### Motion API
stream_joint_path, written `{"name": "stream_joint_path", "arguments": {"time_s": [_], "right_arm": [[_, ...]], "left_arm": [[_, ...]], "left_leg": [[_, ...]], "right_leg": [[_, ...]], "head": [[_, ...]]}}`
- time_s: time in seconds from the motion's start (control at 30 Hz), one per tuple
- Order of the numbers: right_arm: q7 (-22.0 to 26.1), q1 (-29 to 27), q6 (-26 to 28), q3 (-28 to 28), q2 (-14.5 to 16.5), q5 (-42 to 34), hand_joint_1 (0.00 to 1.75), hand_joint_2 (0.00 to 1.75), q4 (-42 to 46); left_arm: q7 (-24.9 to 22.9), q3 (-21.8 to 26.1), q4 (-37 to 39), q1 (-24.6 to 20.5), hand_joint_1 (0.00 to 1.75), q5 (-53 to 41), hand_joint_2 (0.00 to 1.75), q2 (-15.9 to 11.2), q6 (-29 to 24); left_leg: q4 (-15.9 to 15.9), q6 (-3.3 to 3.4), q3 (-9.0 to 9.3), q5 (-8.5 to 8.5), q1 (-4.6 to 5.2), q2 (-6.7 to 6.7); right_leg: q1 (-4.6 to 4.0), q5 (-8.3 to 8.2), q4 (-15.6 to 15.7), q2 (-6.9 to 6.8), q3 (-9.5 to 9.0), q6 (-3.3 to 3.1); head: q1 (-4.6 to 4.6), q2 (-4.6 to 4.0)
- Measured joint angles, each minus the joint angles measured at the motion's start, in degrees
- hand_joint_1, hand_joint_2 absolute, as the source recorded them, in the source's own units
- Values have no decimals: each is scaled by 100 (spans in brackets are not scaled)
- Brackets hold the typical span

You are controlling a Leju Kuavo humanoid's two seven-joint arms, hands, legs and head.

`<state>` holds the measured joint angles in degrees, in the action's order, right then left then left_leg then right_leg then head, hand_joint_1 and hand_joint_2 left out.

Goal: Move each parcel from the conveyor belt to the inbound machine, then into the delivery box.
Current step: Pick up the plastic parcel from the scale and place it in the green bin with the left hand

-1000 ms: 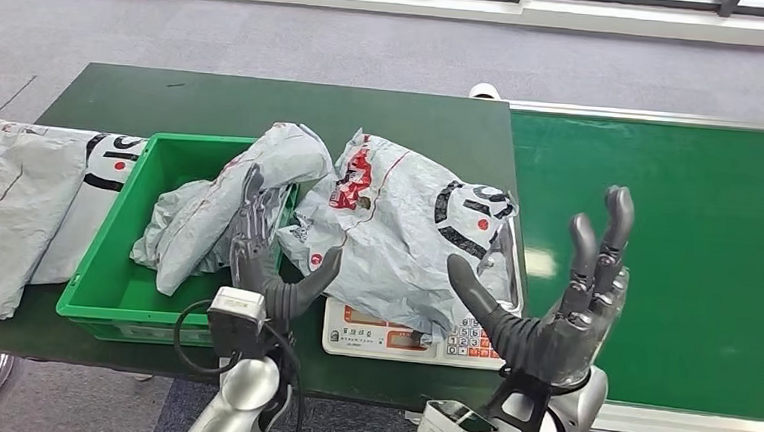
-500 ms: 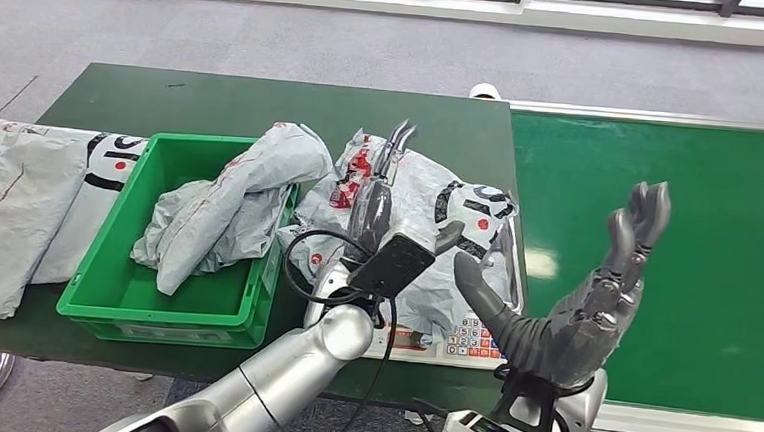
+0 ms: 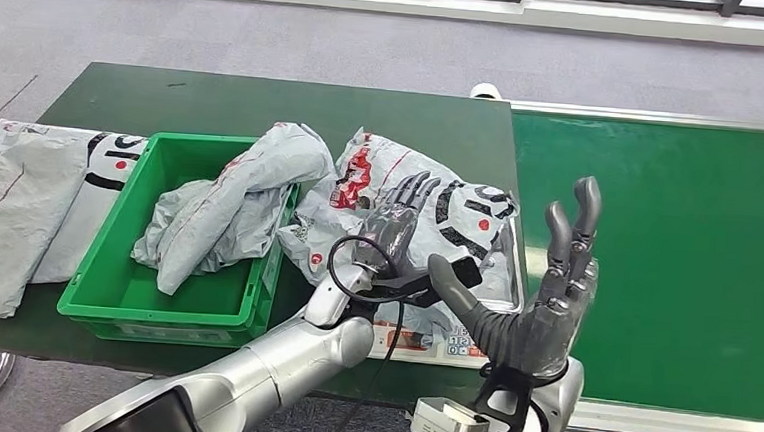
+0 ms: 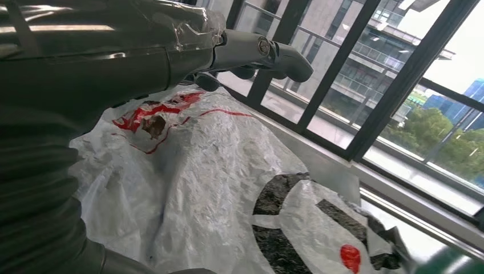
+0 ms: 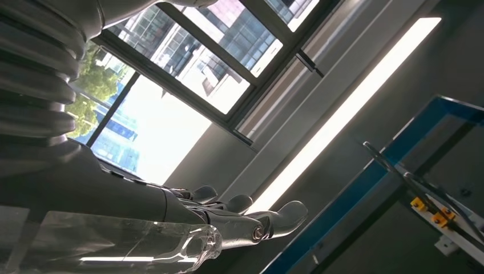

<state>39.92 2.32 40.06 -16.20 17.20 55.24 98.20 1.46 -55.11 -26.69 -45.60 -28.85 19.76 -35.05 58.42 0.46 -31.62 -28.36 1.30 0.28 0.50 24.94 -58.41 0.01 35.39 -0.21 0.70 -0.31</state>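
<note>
We're bringing the left hand point(image 3: 390, 220) down onto the parcel on the scale; the right hand point(image 3: 538, 306) is dropping back a little.

Left to right: flat grey poly mailers point(image 3: 18, 209) are lying on the bench point(image 3: 215, 101); a rigid green plastic box point(image 3: 111, 295) is holding a crumpled grey bag point(image 3: 229, 202). A second ago the left hand was beside the box; now it's lying fingers-spread over the wrinkled, glossy parcel point(image 3: 412, 228) on the inbound machine point(image 3: 406, 338), not yet closed on it. We judge that pickup is starting. The right hand is staying raised, spread and empty by the smooth green conveyor belt point(image 3: 676, 254).
</note>
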Motion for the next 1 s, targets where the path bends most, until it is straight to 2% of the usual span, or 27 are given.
{"name": "stream_joint_path", "arguments": {"time_s": [0.27, 0.47, 0.57, 0.6, 0.7, 0.73, 0.83, 1.0], "right_arm": [[-133, 9, 0, 0, 0, 355, 0, 175, -195], [-117, 17, 0, 0, 0, 394, 0, 175, -309], [-62, 25, 0, 0, 0, 393, 0, 175, -379], [-40, 28, 0, 0, 0, 388, 0, 175, -404], [-17, 35, 0, 0, 0, 374, 0, 175, -476], [-16, 37, 0, 0, 0, 373, 0, 175, -493], [-11, 37, 1, 0, 0, 337, 0, 175, -532], [3, 44, 0, 0, 2, 279, 0, 175, -614]], "left_arm": [[-579, -161, 355, -143, 0, -620, 175, -2, 287], [-663, -185, 513, -178, 0, -795, 175, -2, 671], [-658, -208, 579, -194, 1, -864, 175, -2, 1138], [-652, -229, 603, -201, 27, -892, 175, -2, 1355], [-589, -332, 666, -270, 156, -958, 175, -2, 2070], [-551, -366, 682, -303, 175, -970, 175, -2, 2296], [-404, -442, 724, -345, 175, -998, 175, -2, 2708], [-259, -491, 797, -345, 175, -1013, 175, -2, 2844]], "left_leg": [[0, 0, 0, 0, 0, 0], [0, 0, 0, 0, 0, 0], [0, 0, 0, 0, 0, 0], [0, 0, 0, 0, 0, 0], [0, 0, 2, 0, 0, -1], [0, 0, 3, 0, 0, -1], [0, 0, 5, 0, 0, -3], [0, 0, 8, 0, 0, -5]], "right_leg": [[0, 0, 0, 0, 0, 0], [0, -1, 0, 0, 0, 0], [0, 0, 0, 0, 0, 0], [0, 0, 0, 0, 0, 0], [0, 0, 0, -1, -3, 0], [0, 0, 0, -1, -5, 0], [0, 0, 0, -3, -9, 0], [0, 0, 0, -4, -12, 0]], "head": [[1, 0], [0, 1], [1, -1], [1, -1], [0, -1], [0, 0], [0, 0], [1, -1]]}}
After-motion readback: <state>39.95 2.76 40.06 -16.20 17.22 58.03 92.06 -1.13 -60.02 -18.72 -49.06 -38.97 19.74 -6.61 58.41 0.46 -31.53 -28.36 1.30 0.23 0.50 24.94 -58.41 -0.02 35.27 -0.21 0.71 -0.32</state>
